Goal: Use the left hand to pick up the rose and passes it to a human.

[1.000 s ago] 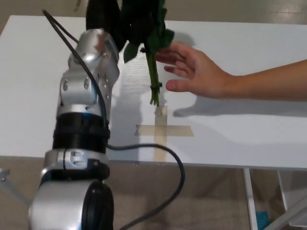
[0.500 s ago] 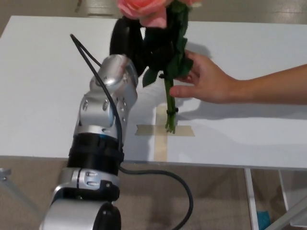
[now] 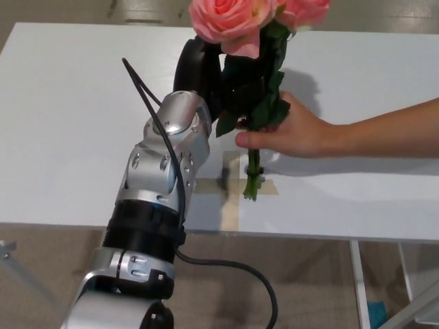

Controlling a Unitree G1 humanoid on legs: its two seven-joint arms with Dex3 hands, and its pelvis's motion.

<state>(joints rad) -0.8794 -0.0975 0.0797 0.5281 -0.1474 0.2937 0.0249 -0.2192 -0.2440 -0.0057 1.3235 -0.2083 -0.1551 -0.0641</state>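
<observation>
A bunch of pink roses (image 3: 236,24) with dark green leaves and a long green stem (image 3: 254,171) is held upright above the white table (image 3: 62,110). My left hand (image 3: 212,79), black, is shut on the stem among the leaves, at the end of the silver and black arm rising from the lower left. A person's hand (image 3: 291,130) reaches in from the right and its fingers are closed around the same stem just below my hand. The stem's cut end hangs over the tape cross (image 3: 233,188). My right hand does not show.
A beige tape cross marks the table near its front edge. A black cable (image 3: 226,264) loops from my arm below the table edge. The person's forearm (image 3: 384,127) lies across the right side of the table. Table legs show at the lower right.
My left hand has brought the roses lower and to the right, so the blooms now show. The person's hand, open a second ago, has closed around the stem.
</observation>
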